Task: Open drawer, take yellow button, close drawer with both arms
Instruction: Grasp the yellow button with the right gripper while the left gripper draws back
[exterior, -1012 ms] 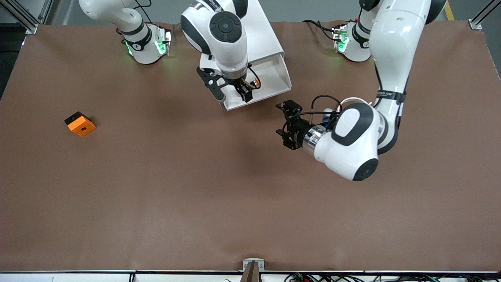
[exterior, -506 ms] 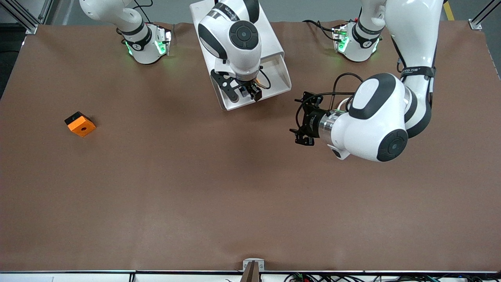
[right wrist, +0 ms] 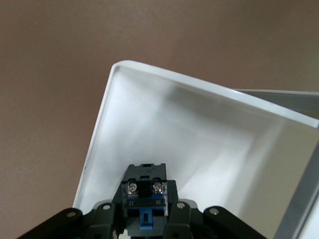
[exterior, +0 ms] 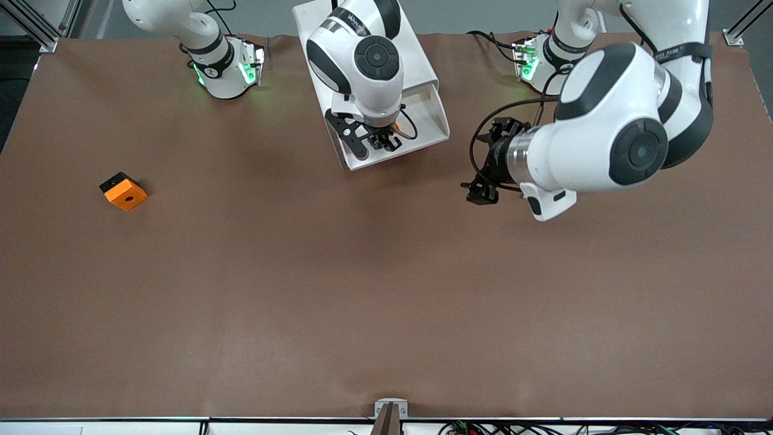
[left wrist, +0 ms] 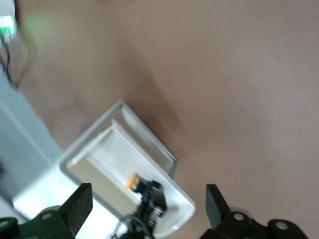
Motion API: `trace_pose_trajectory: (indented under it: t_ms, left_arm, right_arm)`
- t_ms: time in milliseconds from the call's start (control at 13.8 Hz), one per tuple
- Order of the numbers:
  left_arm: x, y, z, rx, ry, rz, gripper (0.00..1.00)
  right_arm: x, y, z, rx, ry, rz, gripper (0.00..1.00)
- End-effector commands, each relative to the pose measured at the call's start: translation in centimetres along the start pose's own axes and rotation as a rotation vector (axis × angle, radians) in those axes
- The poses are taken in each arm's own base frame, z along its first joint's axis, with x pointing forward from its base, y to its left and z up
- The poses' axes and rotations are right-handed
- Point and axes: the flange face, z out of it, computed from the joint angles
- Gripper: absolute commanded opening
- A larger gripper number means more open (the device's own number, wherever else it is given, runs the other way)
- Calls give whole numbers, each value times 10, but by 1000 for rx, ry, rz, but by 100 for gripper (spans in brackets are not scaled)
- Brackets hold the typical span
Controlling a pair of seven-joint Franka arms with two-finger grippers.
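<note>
My right tool (exterior: 381,144) just squeezed shut on the button (right wrist: 145,198) inside the open drawer (exterior: 436,124). Now I can lift it. My left tool (exterior: 483,181) is moving, open, over the surface (exterior: 302,290).

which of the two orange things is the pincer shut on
The button inside the open drawer: the right pincer is shut on it. The orange block lies untouched toward the right arm's end.

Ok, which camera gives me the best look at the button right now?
Right wrist view: the button fills the foreground, clamped by the right gripper. Left wrist view shows only its orange cap; front view, an orange sliver.
</note>
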Motion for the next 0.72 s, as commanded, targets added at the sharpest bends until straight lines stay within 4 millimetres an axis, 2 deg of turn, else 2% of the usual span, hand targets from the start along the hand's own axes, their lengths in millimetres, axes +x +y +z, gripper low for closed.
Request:
trace_pose_trajectory:
  t_ms: [0,145,289,434,506,651]
  left_arm:
    - [-20,-6,16,29,123,306,100]
    - [-16,0,31,46,137,389,100]
    - [-15,6,52,44,154,464,100]
    - [-29,6,75,23,230,563,100]
    - [-37,6,92,-9,259,604,100]
    - [-36,11,131,-77,297,643,100]
  right_arm:
    - [2,-5,-10,18,-15,-14,9]
    - [6,-9,-25,42,-24,-5,9]
    - [31,-13,-42,40,-49,31,9]
    - [58,-6,-67,2,-76,-50,9]
    - [74,-2,-78,-21,-97,-94,9]
    - [127,12,-116,-22,-122,-210,9]
